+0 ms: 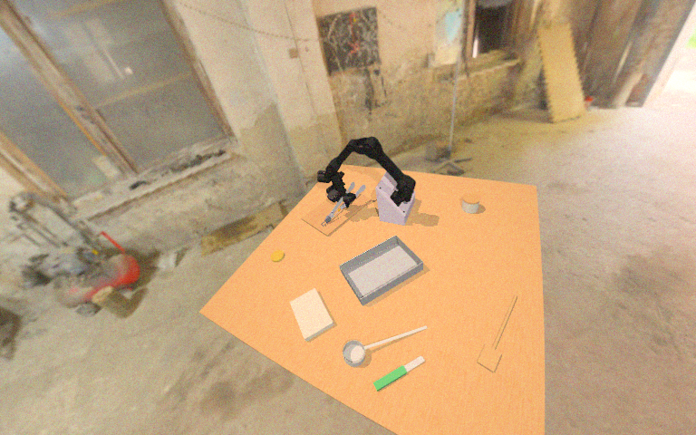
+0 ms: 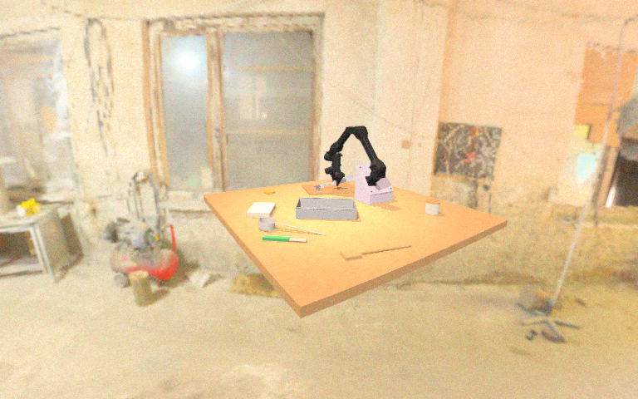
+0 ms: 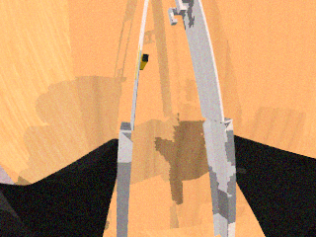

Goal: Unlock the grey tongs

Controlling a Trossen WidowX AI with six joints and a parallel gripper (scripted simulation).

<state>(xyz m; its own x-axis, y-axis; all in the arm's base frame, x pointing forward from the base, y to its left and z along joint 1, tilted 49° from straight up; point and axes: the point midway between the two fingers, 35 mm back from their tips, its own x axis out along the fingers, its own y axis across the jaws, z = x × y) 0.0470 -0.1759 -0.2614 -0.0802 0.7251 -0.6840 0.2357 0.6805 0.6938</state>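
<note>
The grey tongs (image 1: 333,211) (image 2: 349,179) (image 3: 207,74) are spread in a V, with their joined end toward the front left in the top view and their free ends toward the back right. They are at the wooden board (image 1: 328,230) (image 2: 324,191); in the wrist view their shadow lies apart from them, and I cannot tell how much of them touches the board. My gripper (image 1: 348,205) (image 2: 337,183) (image 3: 170,142) is open, pointing down, with one finger outside each tong arm, close beside it. The roasting tin (image 1: 392,286) (image 2: 326,213) has nothing across it.
A yellow disc (image 1: 276,256), a white block (image 1: 311,314), a ladle (image 1: 353,352), a green-handled tool (image 1: 391,378) and a wooden spatula (image 1: 489,357) lie around the tin. A small lidded pot (image 1: 469,205) stands to the right of the arm's pale base (image 1: 392,207).
</note>
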